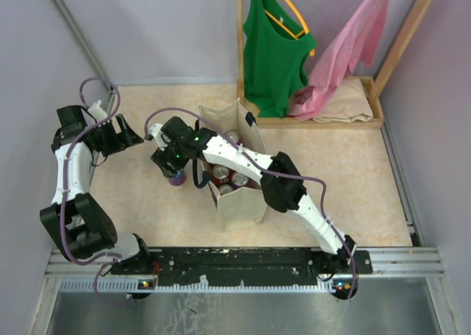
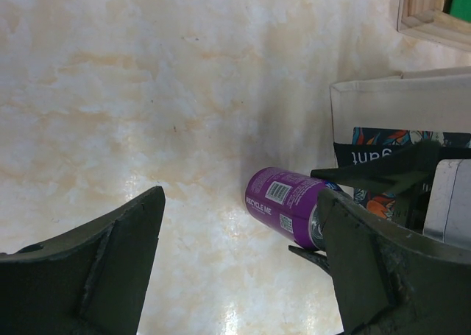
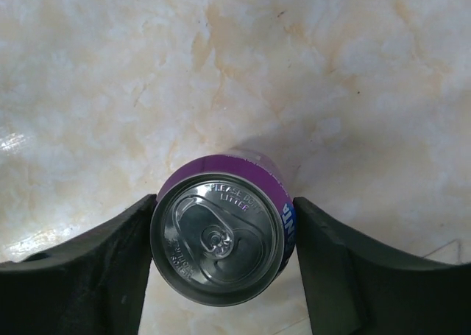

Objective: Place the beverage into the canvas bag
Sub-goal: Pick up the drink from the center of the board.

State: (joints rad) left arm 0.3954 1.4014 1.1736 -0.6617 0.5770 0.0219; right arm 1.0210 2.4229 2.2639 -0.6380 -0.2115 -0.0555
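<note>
The beverage, a purple can (image 3: 221, 235) with a silver top, stands upright on the pale table just left of the canvas bag (image 1: 239, 202). My right gripper (image 3: 223, 228) comes down over the can from above, and both dark fingers press its sides. From above, the right gripper (image 1: 175, 174) hides most of the can (image 1: 177, 179). The cream bag stands upright with several cans (image 1: 228, 177) inside. My left gripper (image 1: 136, 138) is open and empty at the left, facing the can (image 2: 287, 202) and the bag (image 2: 397, 103).
A wooden rack (image 1: 239, 48) at the back right carries a green top (image 1: 272, 48) and a pink garment (image 1: 346, 48), with a folded beige cloth (image 1: 346, 103) at its base. The right arm (image 1: 294, 191) reaches across the bag's mouth.
</note>
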